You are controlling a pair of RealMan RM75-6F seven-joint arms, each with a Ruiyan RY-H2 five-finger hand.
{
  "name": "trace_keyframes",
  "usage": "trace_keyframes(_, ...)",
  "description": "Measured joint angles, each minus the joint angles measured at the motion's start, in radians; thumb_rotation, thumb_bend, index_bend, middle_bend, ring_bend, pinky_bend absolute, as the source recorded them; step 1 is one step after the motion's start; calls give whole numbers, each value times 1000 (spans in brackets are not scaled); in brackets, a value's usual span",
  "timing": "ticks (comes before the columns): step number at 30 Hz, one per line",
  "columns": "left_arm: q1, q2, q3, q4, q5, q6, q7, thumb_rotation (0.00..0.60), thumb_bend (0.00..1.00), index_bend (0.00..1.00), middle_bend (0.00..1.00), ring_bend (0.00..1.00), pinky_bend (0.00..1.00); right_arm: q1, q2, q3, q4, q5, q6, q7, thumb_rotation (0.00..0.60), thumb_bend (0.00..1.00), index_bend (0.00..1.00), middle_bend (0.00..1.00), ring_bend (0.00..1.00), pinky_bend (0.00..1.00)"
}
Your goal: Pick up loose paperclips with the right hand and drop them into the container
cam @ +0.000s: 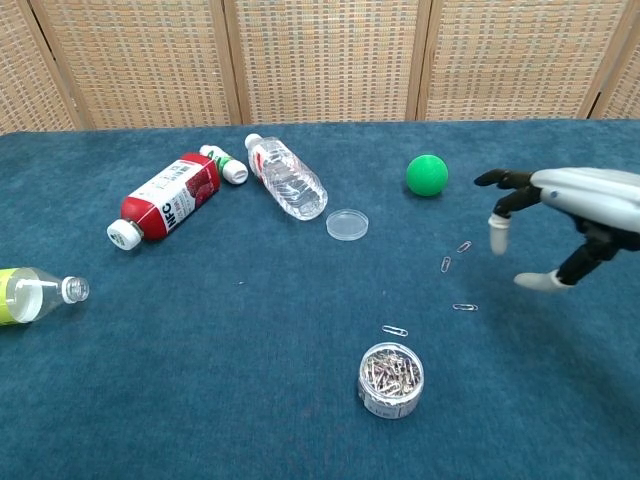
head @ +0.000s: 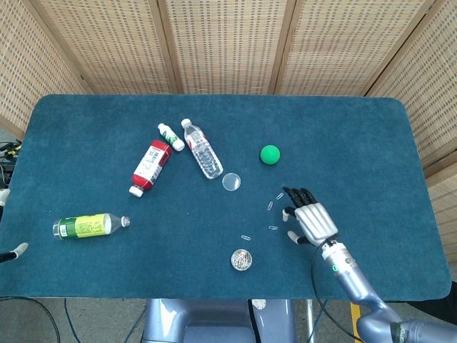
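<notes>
Right robot hand (head: 311, 216) hovers wide and empty beside 4 loose paperclips (head: 273, 228), container (head: 242, 259) nearby

Red bottle (cam: 165, 197) and yellow-green bottle (head: 87, 226) carry label print, too small to read.
</notes>
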Motion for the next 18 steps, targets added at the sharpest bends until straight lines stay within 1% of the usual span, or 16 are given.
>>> trace_keyframes(4,-2,0,2,1,1,-6,-2,600,0,0,0,0,0,34,-73,12,38,83,-31,-73,600,278,477,0,0,4)
trace_keyframes(6,-2,1,3,0,0,-5,-3,600,0,0,0,0,0,46,-101,13,57,108,-38,-102,600,279,484,0,0,7)
trace_keyframes(10,-3,1,3,0,-1,-7,-4,600,0,0,0,0,0,70,-153,10,102,135,-43,-150,600,308,493,0,0,10)
trace_keyframes(18,-5,0,2,1,-5,-10,-4,600,0,0,0,0,0,102,-210,11,159,187,-54,-193,600,337,497,0,0,10)
